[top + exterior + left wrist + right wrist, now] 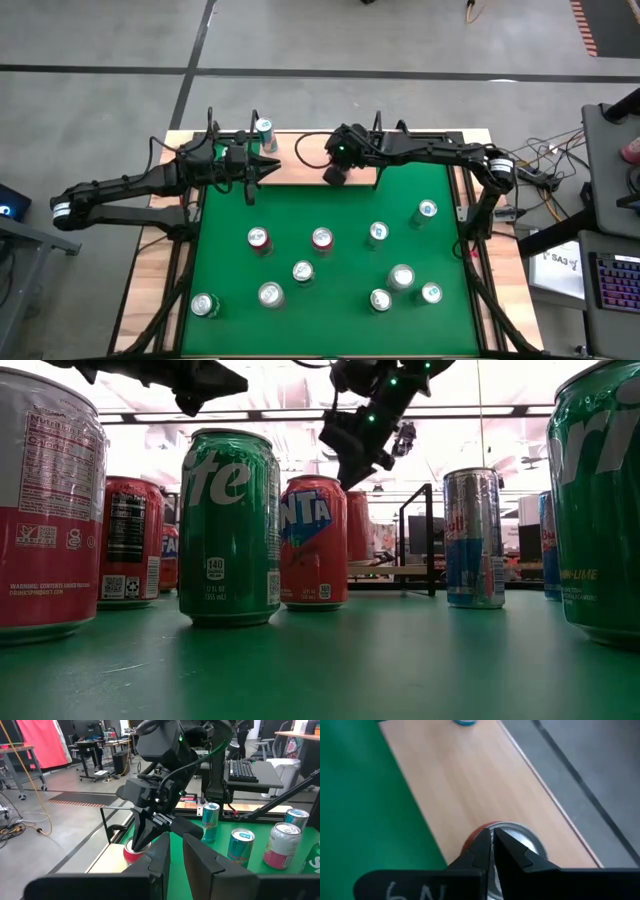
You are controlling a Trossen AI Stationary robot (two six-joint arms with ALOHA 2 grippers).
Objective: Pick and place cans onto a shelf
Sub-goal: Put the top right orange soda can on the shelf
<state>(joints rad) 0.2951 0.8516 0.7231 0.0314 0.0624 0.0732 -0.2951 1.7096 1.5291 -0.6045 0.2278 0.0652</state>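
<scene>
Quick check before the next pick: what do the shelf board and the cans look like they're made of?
Shelf: pale wood, or a wood-look laminate, with a matte finish and faint straight grain; I can't tell which. Cans, such as the green can: apparently thin metal, probably aluminium, with glossy printed bodies that catch highlights and bare silver tops, as on the red can below the shut right gripper.

Shelf (300,160) middle has red can (cans (322,238) crowd table (330,205)).

Green table (330,210) with scattered cans (322,239) (shelf (470,785) with red can (512,837))
</scene>
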